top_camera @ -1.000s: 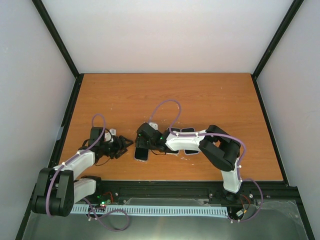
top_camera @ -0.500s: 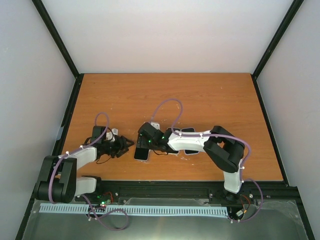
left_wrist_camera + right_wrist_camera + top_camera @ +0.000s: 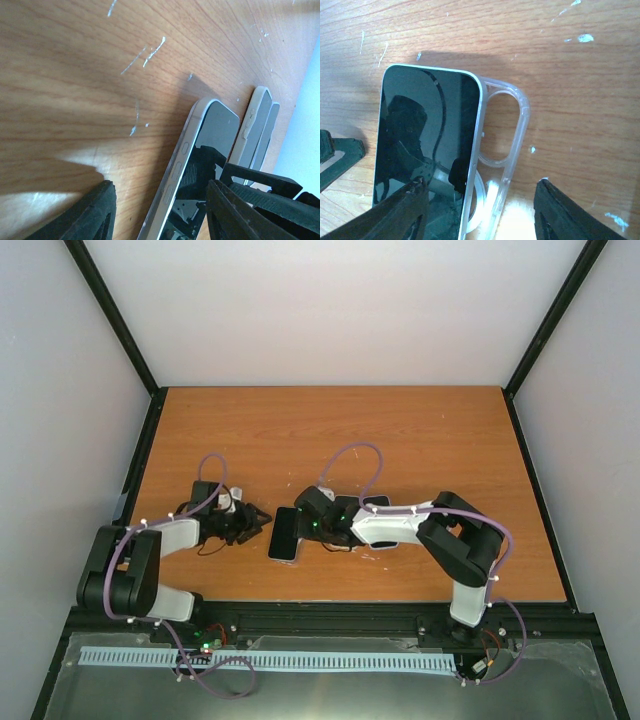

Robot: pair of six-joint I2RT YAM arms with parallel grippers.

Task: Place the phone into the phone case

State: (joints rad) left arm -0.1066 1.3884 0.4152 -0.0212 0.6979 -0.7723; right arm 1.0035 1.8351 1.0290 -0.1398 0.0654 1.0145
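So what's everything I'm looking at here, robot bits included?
table: one, orange-brown wood, under everything.
phone: one, dark screen with a pale rim, flat on the table between the grippers.
phone case: one, clear, beside the phone, overlapped by the phone's edge.
flat dark items: count unclear, mostly hidden beneath the right arm.
cables: two, purple, looping along the arms.
left gripper: black, open, left of the phone.
right gripper: black, open, over phone and case.

Dark-screened phone point(image 3: 427, 140) face-up, one edge atop the clear phone case point(image 3: 519, 125).
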